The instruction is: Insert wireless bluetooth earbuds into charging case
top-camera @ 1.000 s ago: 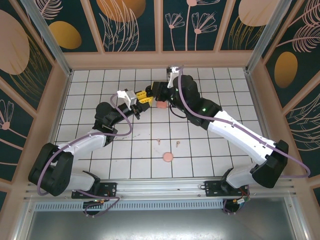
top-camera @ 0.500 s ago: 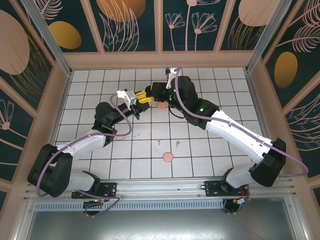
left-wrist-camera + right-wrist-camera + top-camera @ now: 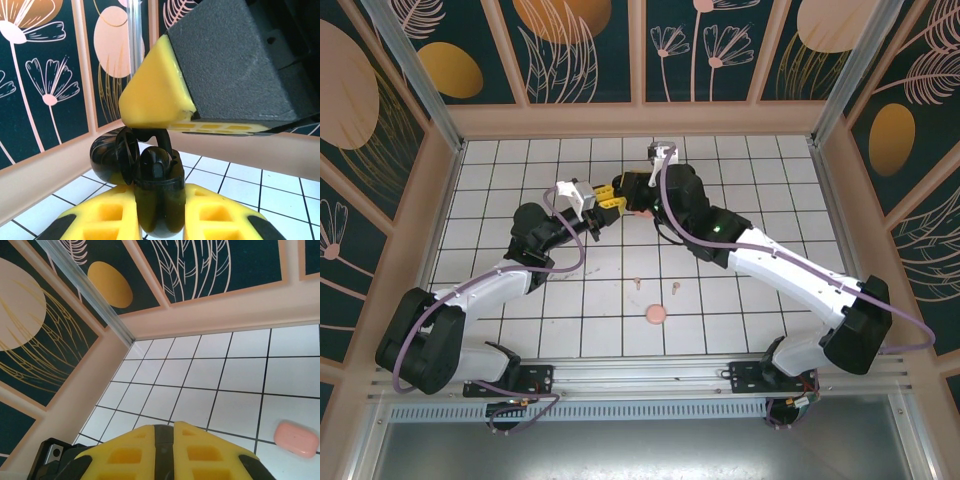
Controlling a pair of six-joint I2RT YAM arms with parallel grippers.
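Observation:
My left gripper [image 3: 160, 196] [image 3: 601, 204] is shut on a black charging case [image 3: 157, 210], held upright with its lid [image 3: 106, 156] swung open to the left. One black earbud [image 3: 154, 162] sits in the case's mouth. My right gripper [image 3: 164, 429] [image 3: 620, 189] hangs just above the case, with a yellow finger [image 3: 155, 95] right over it. It is shut on a second black earbud [image 3: 164, 447], whose dark stem [image 3: 161, 137] reaches down to the case's rim. Two pale peach earbuds [image 3: 637, 282] [image 3: 675, 291] lie on the tiles.
A pink closed case [image 3: 296, 438] [image 3: 643, 211] lies on the tiles just right of the grippers. A round pink piece [image 3: 655, 315] rests nearer the front. Wooden walls [image 3: 640, 120] ring the white tiled floor [image 3: 760, 180].
My right gripper has come down a little, closing in over the black case. My left gripper has stayed put with the case.

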